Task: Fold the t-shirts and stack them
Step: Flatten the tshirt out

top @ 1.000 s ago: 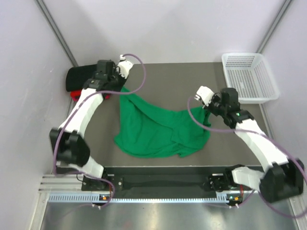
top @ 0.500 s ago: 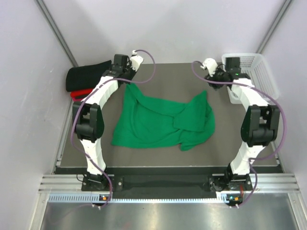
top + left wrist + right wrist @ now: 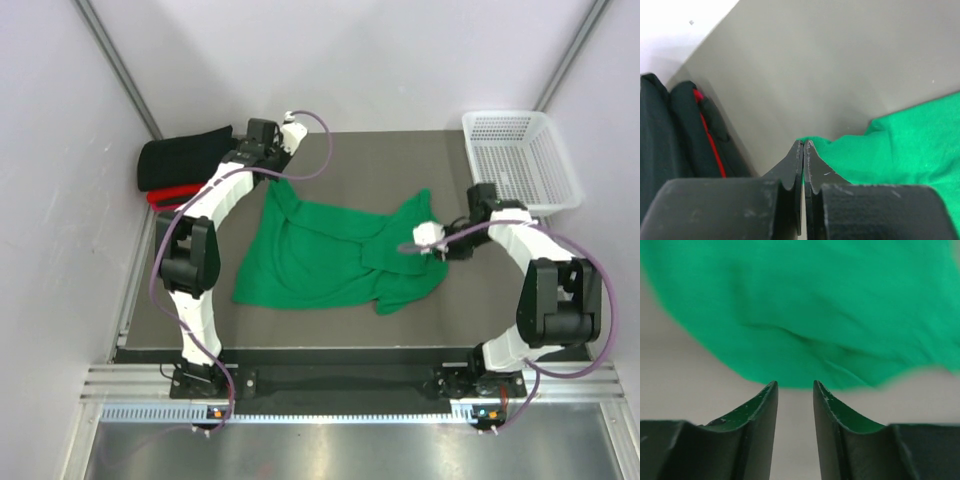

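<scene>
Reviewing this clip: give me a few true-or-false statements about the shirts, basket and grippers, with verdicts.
1. The white plastic mesh basket holds a shirt. False: it is empty.
2. The right gripper stands open, nothing between its jaws. True.
3. The black folded t-shirt lies on the bright green t-shirt. False: it sits apart at the far left, over a red t-shirt.
4. The left gripper is shut on a corner of the bright green t-shirt. True.
</scene>
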`<state>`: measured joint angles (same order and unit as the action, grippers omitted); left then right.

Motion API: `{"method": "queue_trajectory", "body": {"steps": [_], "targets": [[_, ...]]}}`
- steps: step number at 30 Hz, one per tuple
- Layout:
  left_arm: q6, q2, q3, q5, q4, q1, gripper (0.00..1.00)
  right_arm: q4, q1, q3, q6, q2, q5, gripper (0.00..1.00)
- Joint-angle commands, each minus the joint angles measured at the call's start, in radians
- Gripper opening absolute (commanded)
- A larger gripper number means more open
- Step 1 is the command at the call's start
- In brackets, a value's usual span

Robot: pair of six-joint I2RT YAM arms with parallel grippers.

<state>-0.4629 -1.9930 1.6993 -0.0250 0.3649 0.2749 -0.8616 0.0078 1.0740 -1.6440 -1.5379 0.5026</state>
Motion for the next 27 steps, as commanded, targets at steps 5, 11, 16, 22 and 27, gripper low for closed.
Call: {"method": "queue_trajectory", "body": {"steps": [5, 11, 16, 22, 27], "targets": [[0.001, -0.004, -0.026, 0.016, -0.044, 0.009, 0.00, -0.023, 0.112, -0.091, -0.223, 0.072, 0.117, 0.29], [0.006, 0.002, -0.033, 0.045, -0.050, 0.007, 0.00, -0.048, 0.152, -0.051, -0.166, 0.021, 0.105, 0.26], [0.003, 0.000, -0.035, 0.057, -0.057, 0.007, 0.00, -0.077, 0.156, -0.055, -0.181, 0.006, 0.076, 0.25], [0.003, -0.009, -0.027, 0.066, -0.064, 0.009, 0.00, -0.085, 0.170, -0.054, -0.174, -0.027, 0.063, 0.25], [0.003, -0.013, -0.024, 0.066, -0.063, 0.009, 0.00, -0.071, 0.181, -0.051, -0.160, -0.059, 0.051, 0.25]]}}
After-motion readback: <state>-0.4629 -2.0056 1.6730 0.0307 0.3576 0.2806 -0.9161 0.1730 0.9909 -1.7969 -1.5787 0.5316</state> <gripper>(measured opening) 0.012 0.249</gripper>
